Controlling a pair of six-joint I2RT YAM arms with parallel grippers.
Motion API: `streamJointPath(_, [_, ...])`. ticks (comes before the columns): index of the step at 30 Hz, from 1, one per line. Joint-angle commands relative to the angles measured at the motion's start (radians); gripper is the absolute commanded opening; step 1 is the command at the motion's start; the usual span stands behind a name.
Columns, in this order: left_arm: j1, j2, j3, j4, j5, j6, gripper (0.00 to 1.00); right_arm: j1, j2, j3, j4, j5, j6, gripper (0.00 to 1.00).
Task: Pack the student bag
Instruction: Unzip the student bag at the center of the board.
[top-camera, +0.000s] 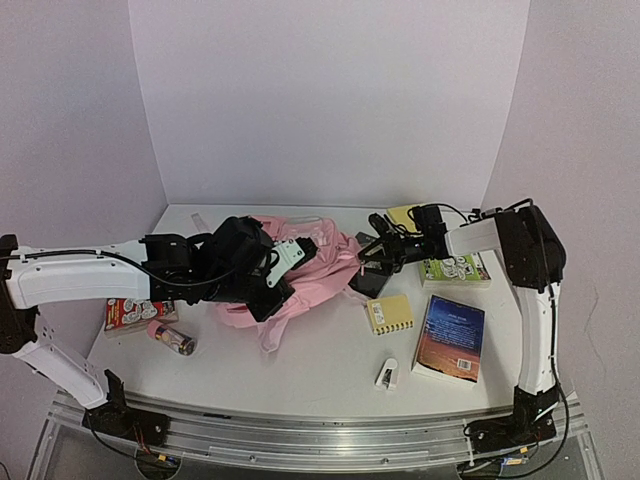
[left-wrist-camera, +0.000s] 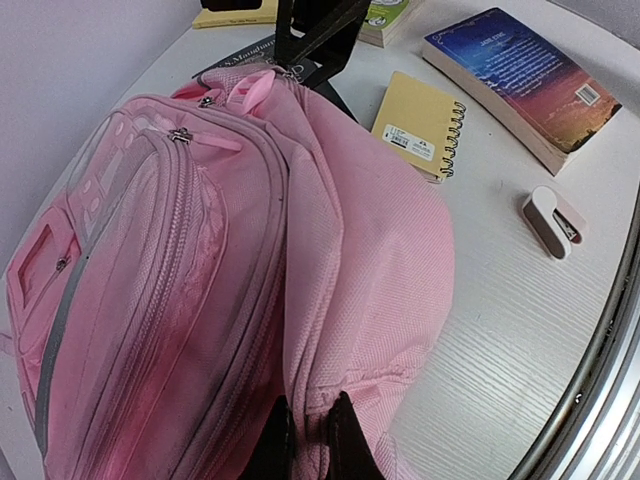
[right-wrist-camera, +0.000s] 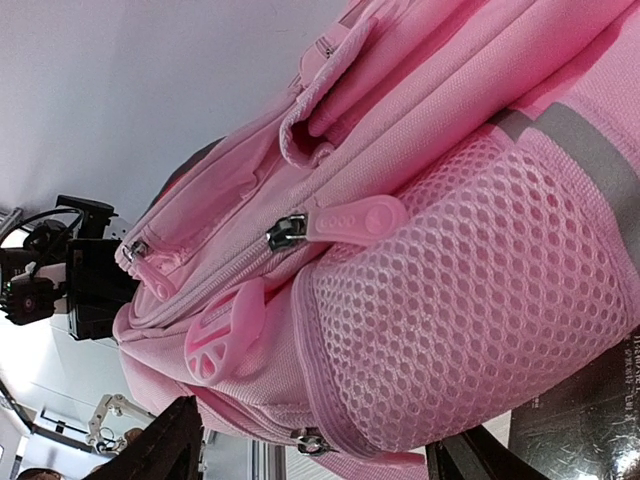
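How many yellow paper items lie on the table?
2. A spiral notebook lies right of the bag, beside the blue book. A pad lies at the back, behind the green book. The bag may hide more.

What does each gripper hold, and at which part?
Left gripper pinches a fabric fold at the near end of the student bag. Right gripper stands open by the mesh pocket, gripping nothing.

A soft pink fabric backpack (top-camera: 318, 262) lies crumpled mid-worktop, nearer the back edge. The left gripper (top-camera: 270, 298) is at its left side and the right gripper (top-camera: 370, 258) at its right. Toward the front-right corner sit a yellow spiral notebook (top-camera: 390, 313), a dark blue paperback (top-camera: 450, 338) and a small white stapler (top-camera: 387, 374).
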Motion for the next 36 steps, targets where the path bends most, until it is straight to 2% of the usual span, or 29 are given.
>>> streamJointPath(1, [-0.003, -0.040, 0.043, 0.117, -0.075, -0.020, 0.00, 0.005, -0.008, -0.041, 0.139, -0.061, 0.083, 0.71])
streamJointPath(10, [-0.003, -0.040, 0.040, 0.122, -0.087, -0.024, 0.00, 0.017, -0.012, -0.082, 0.196, -0.082, 0.123, 0.61])
streamJointPath(13, [-0.003, -0.042, 0.038, 0.121, -0.086, -0.026, 0.00, 0.018, -0.021, -0.086, 0.210, -0.085, 0.132, 0.54])
streamJointPath(17, [-0.003, -0.044, 0.034, 0.120, -0.091, -0.030, 0.00, 0.022, -0.024, -0.087, 0.236, -0.096, 0.158, 0.37])
streamJointPath(31, [-0.003, -0.053, 0.017, 0.124, -0.114, -0.026, 0.00, 0.028, -0.044, -0.148, 0.379, -0.137, 0.251, 0.17])
streamJointPath(36, [-0.003, -0.066, 0.013, 0.124, -0.124, -0.023, 0.00, 0.027, -0.036, -0.136, 0.383, -0.137, 0.264, 0.00])
